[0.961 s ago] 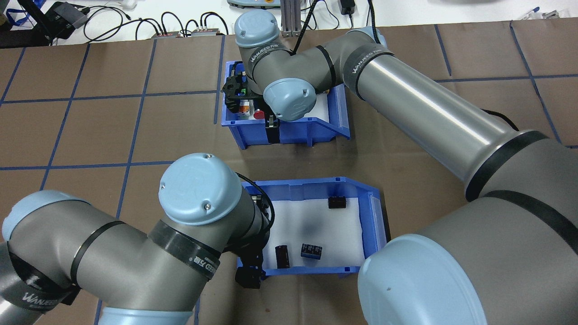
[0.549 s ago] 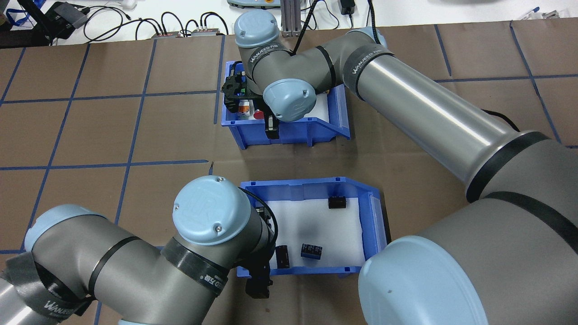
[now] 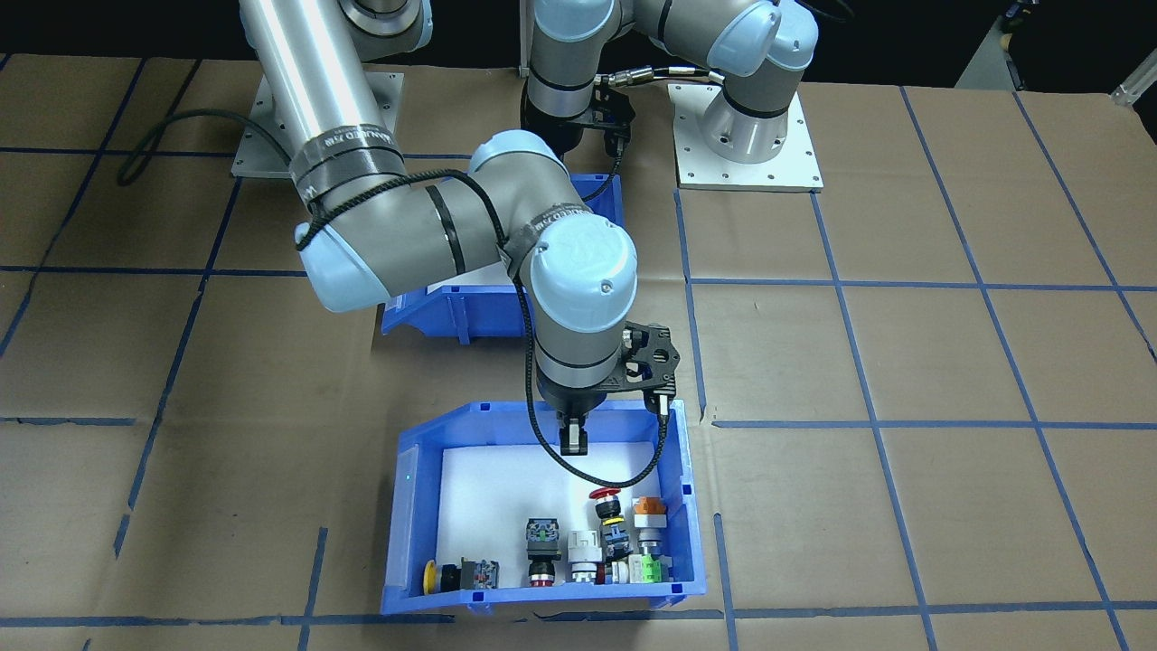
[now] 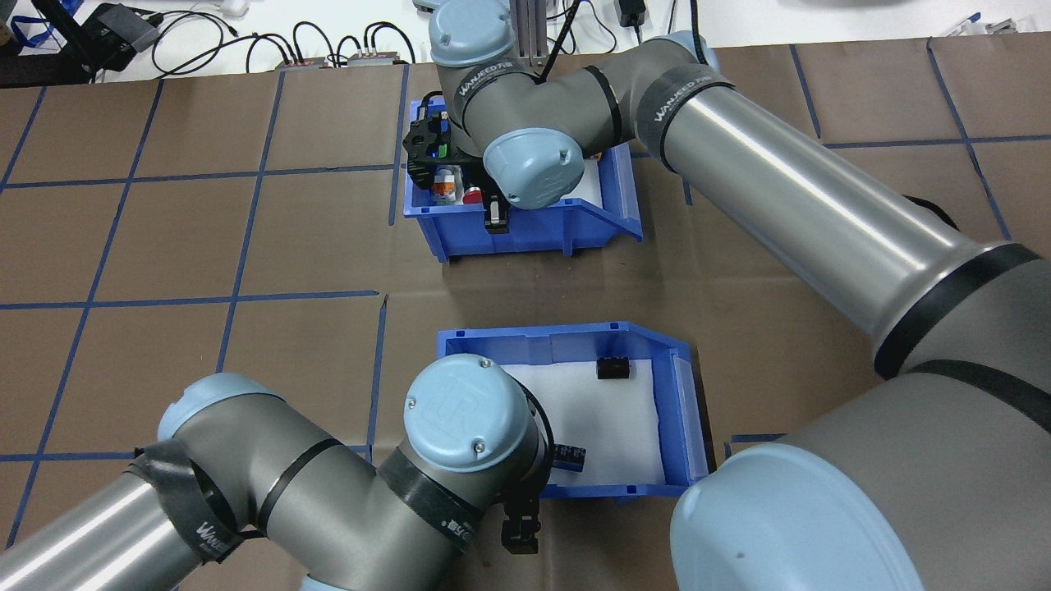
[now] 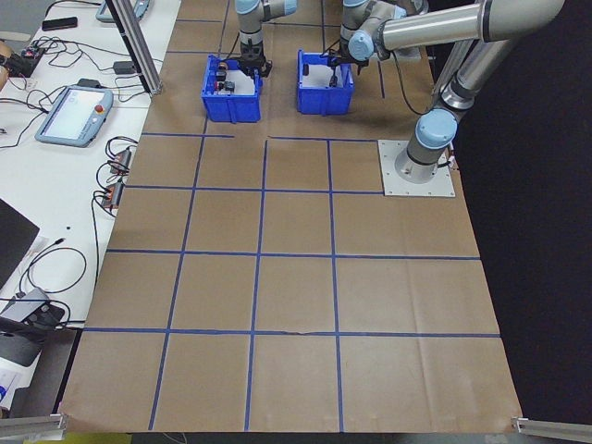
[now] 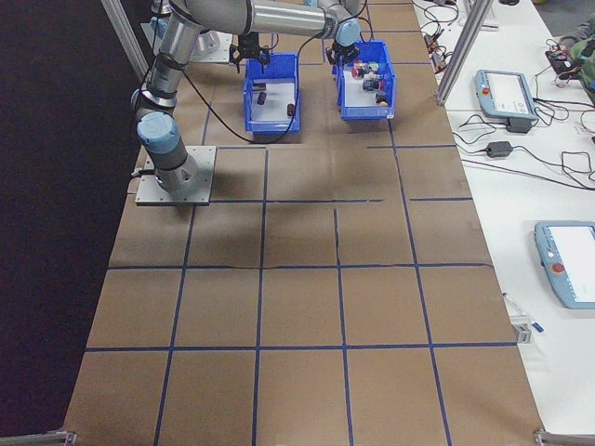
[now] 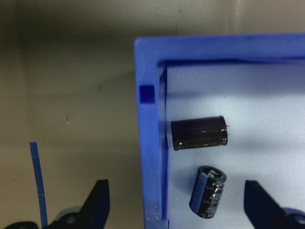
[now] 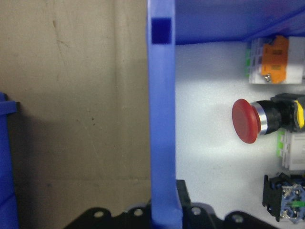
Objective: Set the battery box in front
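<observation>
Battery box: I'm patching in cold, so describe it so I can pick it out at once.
On the brown table marked with blue tape squares stand two blue open-front bins. The battery box is the one nearer the robot's base, under the left gripper. Its white liner holds only a few small dark batteries, while the other bin is crowded with colourful push-button switches.

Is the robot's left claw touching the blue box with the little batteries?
Apart. In the left wrist view the open left gripper straddles the blue plastic battery box's wall, with clear gaps on both sides.

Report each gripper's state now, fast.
Left gripper: open, straddling the battery box wall.
Right gripper: shut on the switch bin wall.
</observation>
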You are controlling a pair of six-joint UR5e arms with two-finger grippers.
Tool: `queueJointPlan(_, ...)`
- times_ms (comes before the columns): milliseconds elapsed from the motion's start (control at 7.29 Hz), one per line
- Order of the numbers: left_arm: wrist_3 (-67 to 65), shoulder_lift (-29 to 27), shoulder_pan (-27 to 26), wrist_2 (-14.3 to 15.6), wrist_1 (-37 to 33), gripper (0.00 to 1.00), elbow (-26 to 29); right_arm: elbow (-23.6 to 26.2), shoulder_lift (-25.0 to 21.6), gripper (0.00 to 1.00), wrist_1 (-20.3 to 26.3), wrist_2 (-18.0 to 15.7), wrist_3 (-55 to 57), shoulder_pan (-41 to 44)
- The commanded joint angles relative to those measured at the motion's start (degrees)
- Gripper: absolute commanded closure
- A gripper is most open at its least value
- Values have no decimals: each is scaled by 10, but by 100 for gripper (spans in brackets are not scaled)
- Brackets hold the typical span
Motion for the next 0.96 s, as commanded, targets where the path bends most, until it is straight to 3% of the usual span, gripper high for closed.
queueJointPlan(0,-9,-28,-9,1,26,7,0,9,-30,93,8,-5,-11,-54)
queueJointPlan(137,-8,-38,-9,1,35,25,-1,12,-37,93,16,-5,-47,-96)
queueJointPlan(549,-7,-43,-9,-12,55,95,-8,18,-51,93,42,-20,-142,-210)
queueJointPlan(824,35,-14,-6,-10,50,100,-6,35,-77,93,43,-23,-229,-281)
